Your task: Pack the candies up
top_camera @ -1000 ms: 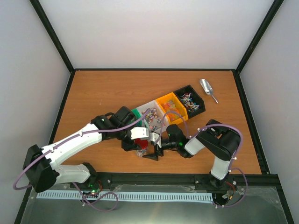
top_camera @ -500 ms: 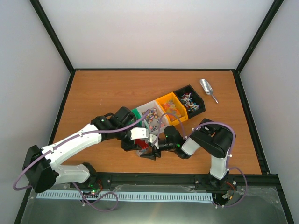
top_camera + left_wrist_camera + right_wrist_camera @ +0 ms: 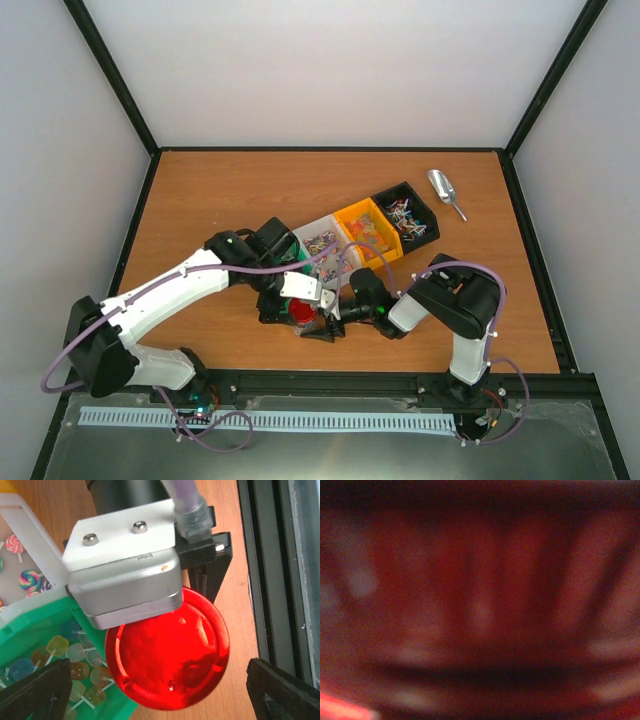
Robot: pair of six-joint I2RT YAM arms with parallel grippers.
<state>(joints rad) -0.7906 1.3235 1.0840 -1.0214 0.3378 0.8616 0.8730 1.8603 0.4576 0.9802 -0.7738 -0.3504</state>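
Note:
The candies (image 3: 322, 243) lie in a row of small bins; in the left wrist view pale sweets on sticks (image 3: 56, 646) fill the green bin (image 3: 30, 625), and swirl lollipops (image 3: 29, 579) lie in the white bin. A red round lid (image 3: 303, 313) sits on a clear jar by the green bin's near corner. My left gripper (image 3: 290, 312) stands open, its fingers (image 3: 37, 687) wide apart on either side of the red lid (image 3: 167, 652) and clear of it. My right gripper (image 3: 322, 322) reaches in from the right and is shut on the jar under the lid, which fills the right wrist view as a red blur (image 3: 480, 605).
Orange bin (image 3: 368, 228) and black bin (image 3: 406, 212) continue the row toward the back right. A silver scoop (image 3: 441, 190) lies beyond them. The table's near edge and black rail (image 3: 272, 580) run just beside the lid.
My left gripper has opened and let go of the red lid. The right gripper moved in from the right and closed on the jar under it. The left gripper turned slightly.

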